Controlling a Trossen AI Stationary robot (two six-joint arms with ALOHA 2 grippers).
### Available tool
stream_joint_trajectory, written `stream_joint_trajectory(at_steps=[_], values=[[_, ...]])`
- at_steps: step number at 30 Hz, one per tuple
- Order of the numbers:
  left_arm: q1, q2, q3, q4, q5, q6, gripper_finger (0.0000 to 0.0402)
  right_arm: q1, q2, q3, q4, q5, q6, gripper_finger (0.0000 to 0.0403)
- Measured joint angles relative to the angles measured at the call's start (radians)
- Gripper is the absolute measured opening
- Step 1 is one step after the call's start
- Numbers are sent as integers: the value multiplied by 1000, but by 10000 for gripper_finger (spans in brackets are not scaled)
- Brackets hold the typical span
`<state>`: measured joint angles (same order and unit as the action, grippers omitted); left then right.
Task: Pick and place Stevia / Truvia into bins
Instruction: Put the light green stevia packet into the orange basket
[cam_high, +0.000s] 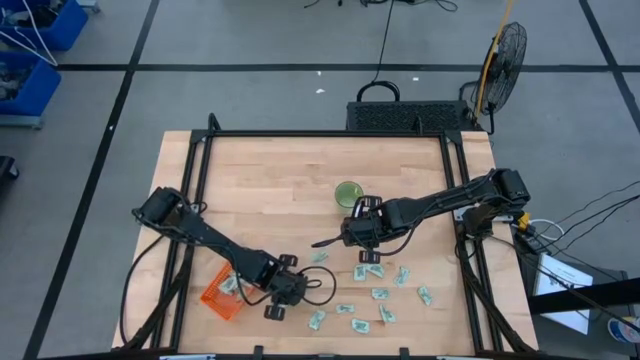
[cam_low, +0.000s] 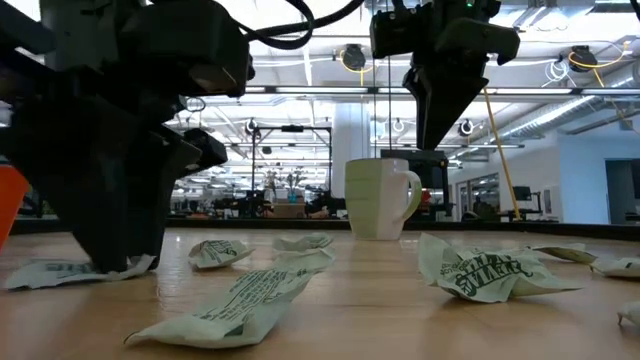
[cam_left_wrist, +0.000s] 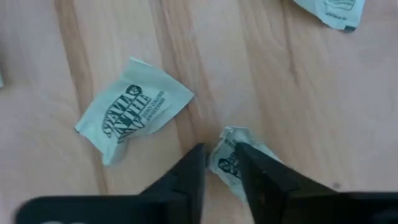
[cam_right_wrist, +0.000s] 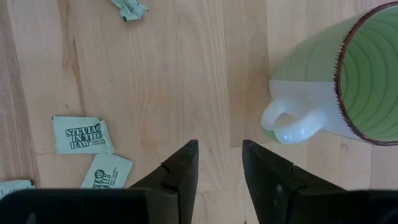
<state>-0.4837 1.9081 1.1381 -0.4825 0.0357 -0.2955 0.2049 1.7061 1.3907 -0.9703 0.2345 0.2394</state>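
Several white-and-green Stevia sachets (cam_high: 380, 293) lie scattered flat on the near right part of the wooden table. The orange mesh basket (cam_high: 222, 293) stands near the near edge, left of them, with a sachet showing inside. My left gripper (cam_high: 285, 292) is down at the table just right of the basket, closing on a crumpled sachet (cam_left_wrist: 233, 158). My right gripper (cam_high: 345, 238) hangs open and raised above the table, near side of the green cup (cam_high: 348, 192), holding nothing (cam_right_wrist: 219, 152). My left gripper (cam_left_wrist: 221, 152) has its two fingers either side of the crumpled sachet, not yet pinching it, coming from above and pointing down. The rest of the sachet (cam_left_wrist: 264, 158) runs out past one finger and lies on the table.
The green cup (cam_low: 380, 198) stands upright in the table's middle, handle toward my right gripper (cam_low: 437, 140). Another sachet (cam_left_wrist: 134, 109) lies flat just beyond my left fingers. More sachets (cam_right_wrist: 81, 134) lie under my right gripper. A black frame runs along the table's edges.
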Motion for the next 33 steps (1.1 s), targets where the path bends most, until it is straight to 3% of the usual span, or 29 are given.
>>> stream_joint_trajectory(at_steps=[5,11,19,26,30,33], values=[[7,-40,-7,-36,5,24,11,0,0,0,1,0,0,116],[-20,-217,-4,-170,-63,-58,7,0,0,0,5,0,2,116],[-137,-481,-4,-366,-244,-395,5,0,0,0,23,0,2,116],[-265,-498,-16,-591,-147,-826,19,0,0,0,39,0,0,116],[-318,-487,-64,-570,-125,-940,22,0,0,0,44,0,2,116],[-332,-484,-99,-529,-47,-1023,23,0,0,0,46,0,2,116]])
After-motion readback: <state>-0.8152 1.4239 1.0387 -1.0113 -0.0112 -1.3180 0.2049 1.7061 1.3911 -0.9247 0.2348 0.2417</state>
